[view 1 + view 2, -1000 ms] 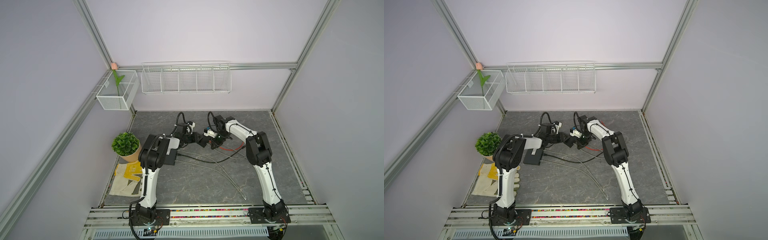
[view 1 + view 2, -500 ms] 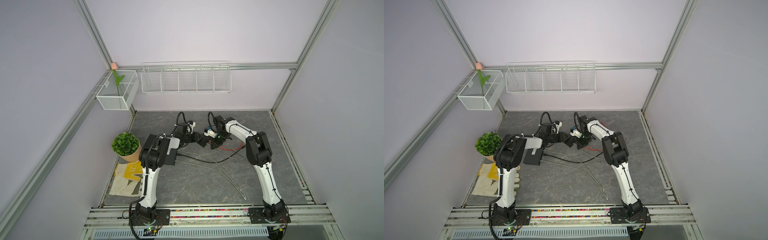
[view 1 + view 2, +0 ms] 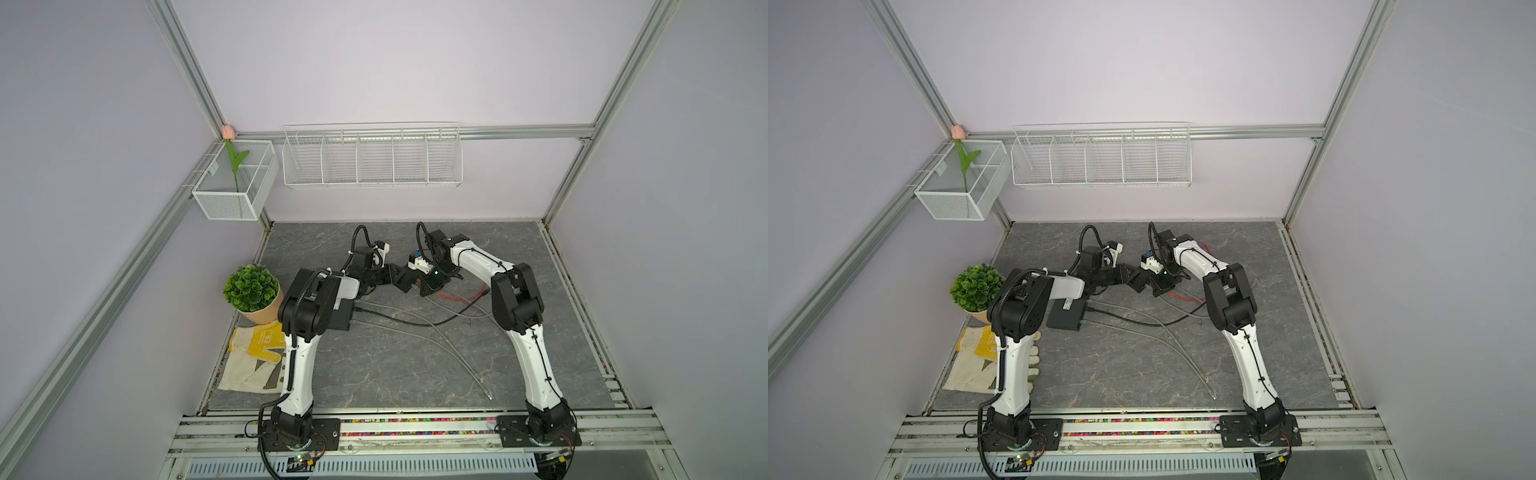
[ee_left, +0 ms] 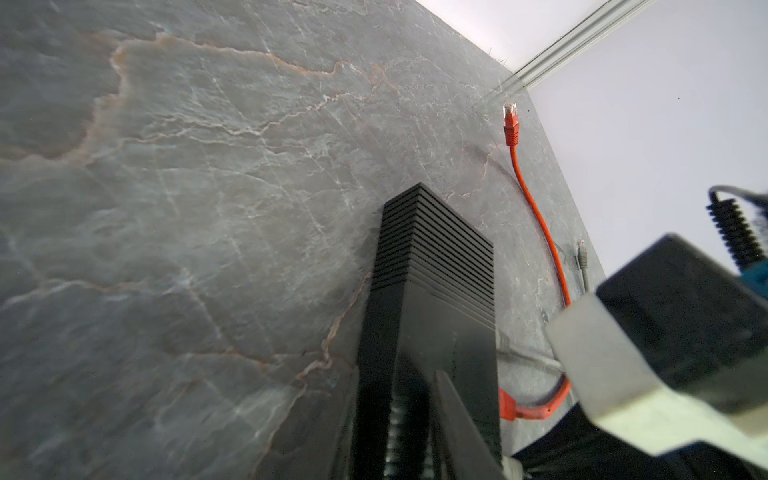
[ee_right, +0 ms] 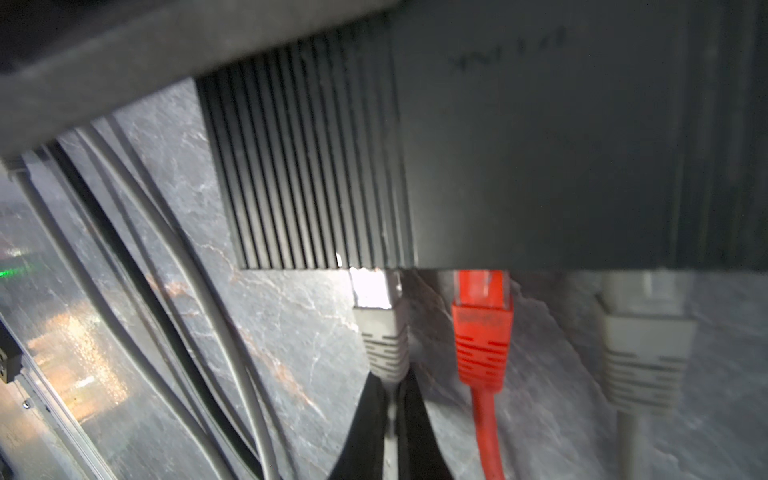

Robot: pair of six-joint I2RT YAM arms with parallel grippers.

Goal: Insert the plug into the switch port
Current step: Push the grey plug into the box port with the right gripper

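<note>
Hardly anything has shifted over the last second: both arms keep their meeting point toward the back of the table. Nearest the right wrist camera, the right gripper is pressed together on the tail of the grey plug. The plug's pale tip sits at the edge of the black switch; how deep it is seated cannot be told. The left gripper clamps that switch by its body. Raised lettering on the switch's top is too blurred to read, and the white label on a second black box is too small. Three plugs line the switch: two grey, counting the other grey plug, and one red plug. Both top views show gloves nearest, then one potted plant, and farthest two wire baskets.
</note>
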